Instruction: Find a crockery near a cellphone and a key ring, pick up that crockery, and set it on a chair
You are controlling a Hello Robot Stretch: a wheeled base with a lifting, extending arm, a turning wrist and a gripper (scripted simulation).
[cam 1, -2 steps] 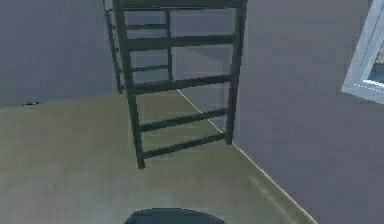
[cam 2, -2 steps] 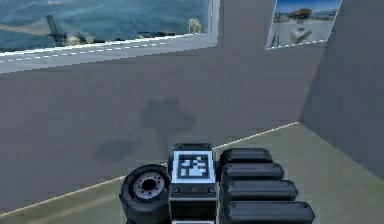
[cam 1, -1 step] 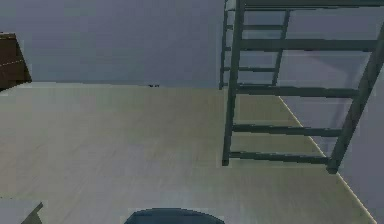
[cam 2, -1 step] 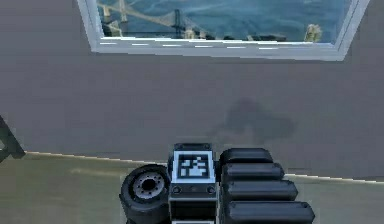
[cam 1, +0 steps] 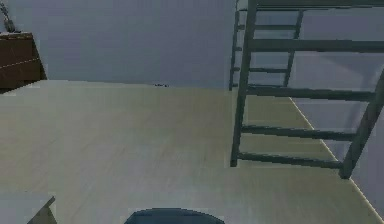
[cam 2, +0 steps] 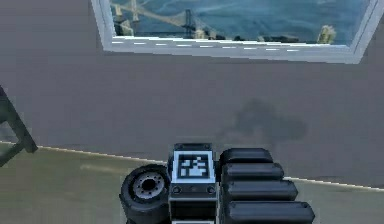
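my pincer point(cam 2: 148, 193) shows as a dark round body low in the arm side view, just left of the white marker point(cam 2: 195, 166) on my arm point(cam 2: 255, 188). i cannot make out its far end, so i cannot tell how its fingers stand or whether it holds anything. where the crockery is, and which way its long axis runs, i cannot tell.

ahead, pale floor point(cam 1: 120, 140) runs to a grey wall point(cam 1: 130, 40), with a dark speck point(cam 1: 160, 86) at its foot. a grey-green ladder frame point(cam 1: 290, 95) stands upright at the forward view's right. a brown cabinet point(cam 1: 18, 60) is at the left edge, well apart from the frame. beyond my arm, a white-framed scene point(cam 2: 235, 25) of a bridge and water hangs high on the side wall point(cam 2: 120, 100).
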